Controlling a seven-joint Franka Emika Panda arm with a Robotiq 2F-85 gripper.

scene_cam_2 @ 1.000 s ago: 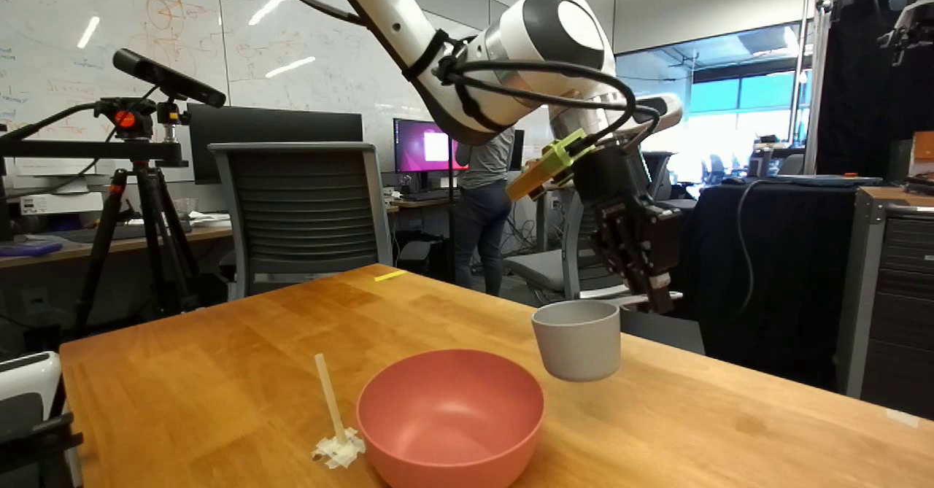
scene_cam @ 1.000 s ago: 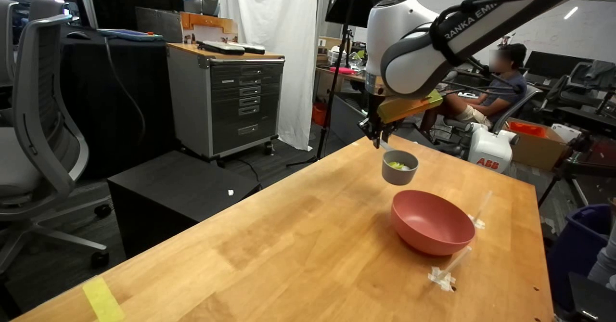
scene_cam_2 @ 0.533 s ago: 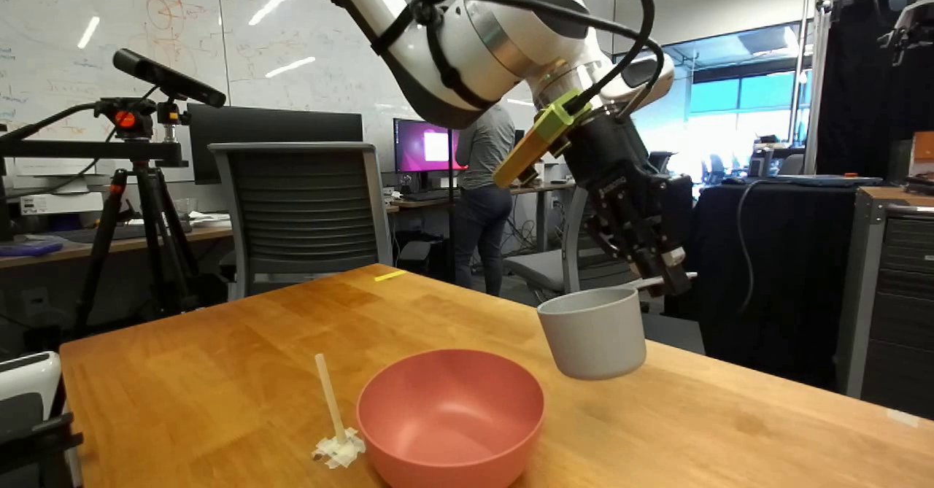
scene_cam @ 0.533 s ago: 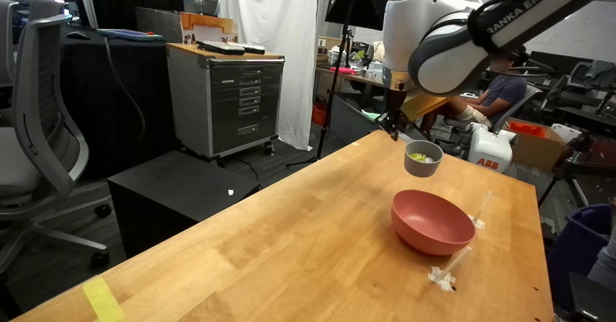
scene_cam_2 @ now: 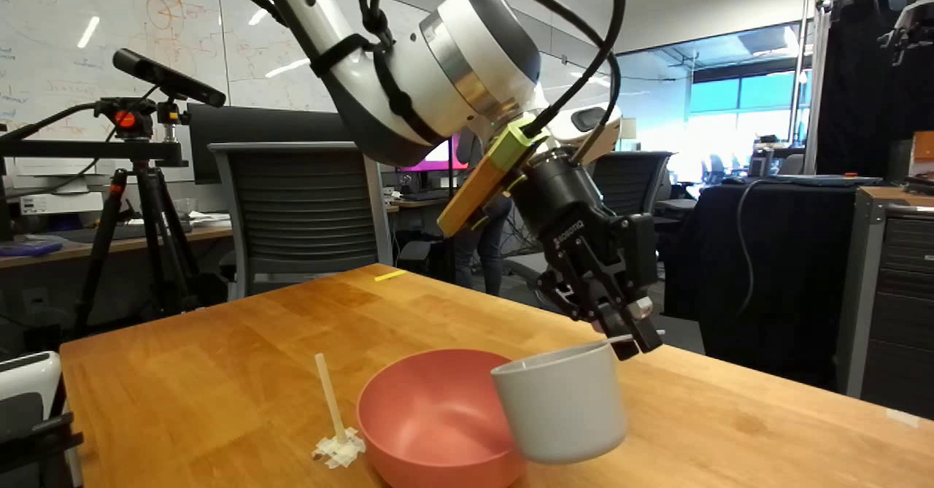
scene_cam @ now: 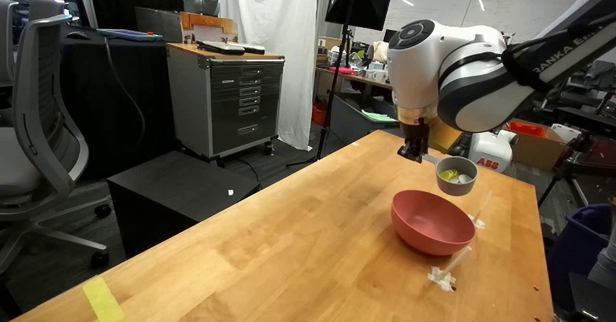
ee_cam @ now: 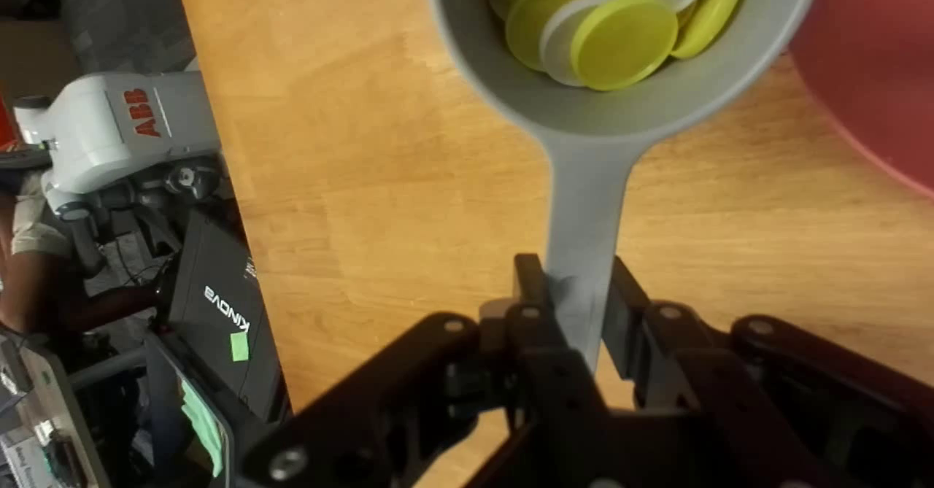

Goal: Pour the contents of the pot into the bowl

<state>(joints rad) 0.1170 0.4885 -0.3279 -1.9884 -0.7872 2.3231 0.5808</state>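
Note:
The grey pot (scene_cam: pixel 457 188) hangs above the table by its flat handle. My gripper (ee_cam: pixel 576 276) is shut on that handle in the wrist view; it also shows in both exterior views (scene_cam: pixel 417 156) (scene_cam_2: pixel 633 346). The pot (scene_cam_2: pixel 562 408) leans slightly, its rim lower on the bowl side in an exterior view. The contents, yellow and white discs (ee_cam: pixel 624 41), lie inside the pot (ee_cam: pixel 609 119); they also show in an exterior view (scene_cam: pixel 450 174). The salmon-red bowl (scene_cam: pixel 430 221) stands on the table with nothing visible inside. The pot overlaps the bowl's edge (scene_cam_2: pixel 430 422) in an exterior view; the bowl (ee_cam: pixel 875 57) is right of it in the wrist view.
Two thin pale sticks (scene_cam: pixel 455 263) (scene_cam: pixel 482 206) stand taped to the wooden table (scene_cam: pixel 288 254) close to the bowl. One stick also shows in an exterior view (scene_cam_2: pixel 330 397). A white ABB robot (ee_cam: pixel 139 130) is beyond the table edge.
The arm carried the pot right in an exterior view, up slightly and then down, beside the bowl's rim. The pot leans slightly more. The bowl has not moved, and the discs are still in the pot.

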